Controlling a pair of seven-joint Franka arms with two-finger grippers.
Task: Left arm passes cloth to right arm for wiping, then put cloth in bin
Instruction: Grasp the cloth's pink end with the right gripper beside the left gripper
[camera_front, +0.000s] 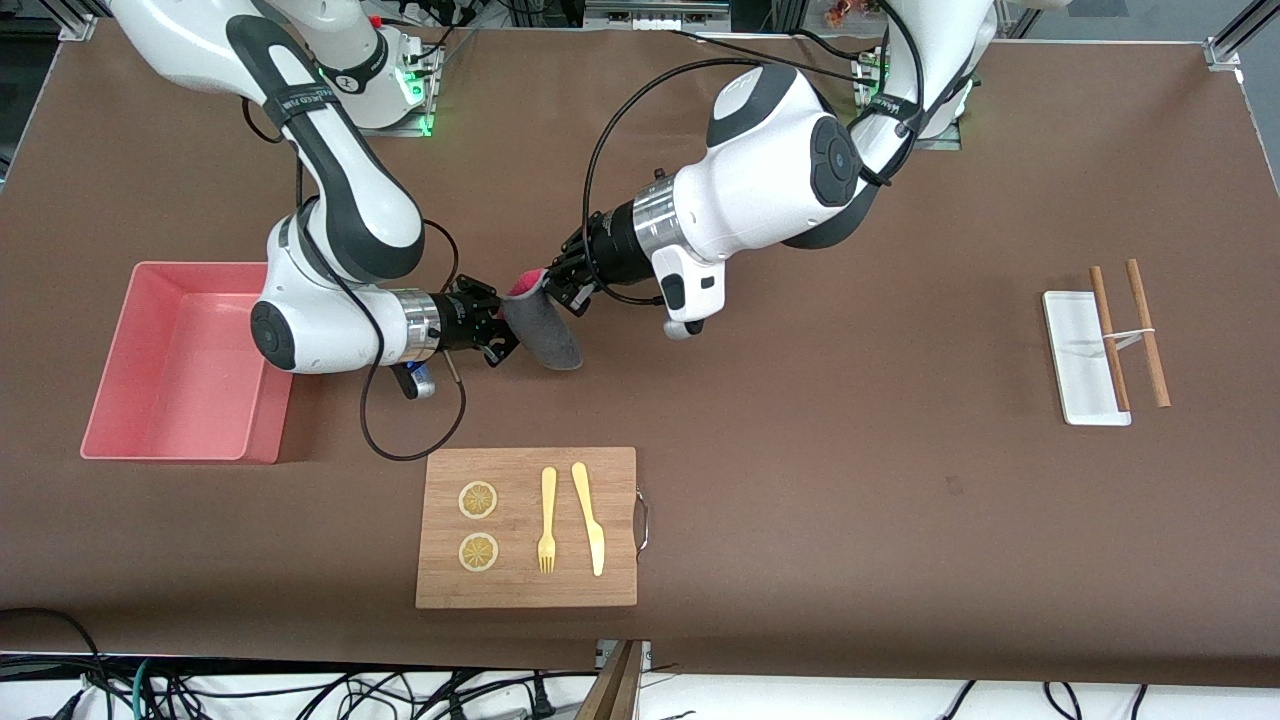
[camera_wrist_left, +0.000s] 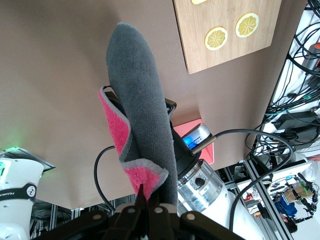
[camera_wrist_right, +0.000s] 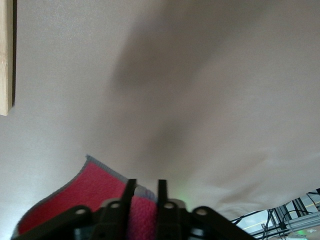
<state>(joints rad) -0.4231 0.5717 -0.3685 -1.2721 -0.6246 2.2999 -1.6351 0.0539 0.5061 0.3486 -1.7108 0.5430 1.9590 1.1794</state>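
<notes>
Nearest the front camera, a wooden cutting board (camera_front: 527, 527) is noted, carrying two lemon slices (camera_front: 478, 525), a fork (camera_front: 547, 521) and a knife (camera_front: 589, 517); it serves as the landmark. Farther from the camera than the board, above the bare table, the cloth (camera_front: 545, 328) is held aloft, its grey face hanging down and a magenta edge uppermost. The left gripper (camera_front: 556, 276) is recorded as pinching the cloth's upper edge, with fingers pressed together on the folded fabric in the left wrist view (camera_wrist_left: 150, 200). The right gripper (camera_front: 497, 327) is placed against the cloth's side toward the bin (camera_front: 183, 364); in the right wrist view its fingers (camera_wrist_right: 161, 192) stand narrowly apart with pink fabric at one of them, and a firm hold cannot be confirmed. The step in hand is judged to be the handover, roughly a third of the way through the task. The next move calls for the right jaws to be pressed onto the cloth before the left jaws are released; early release risks a drop. Well toward the left arm's end from the board, a white tray (camera_front: 1084, 357) with chopsticks (camera_front: 1128, 335) is untouched.
</notes>
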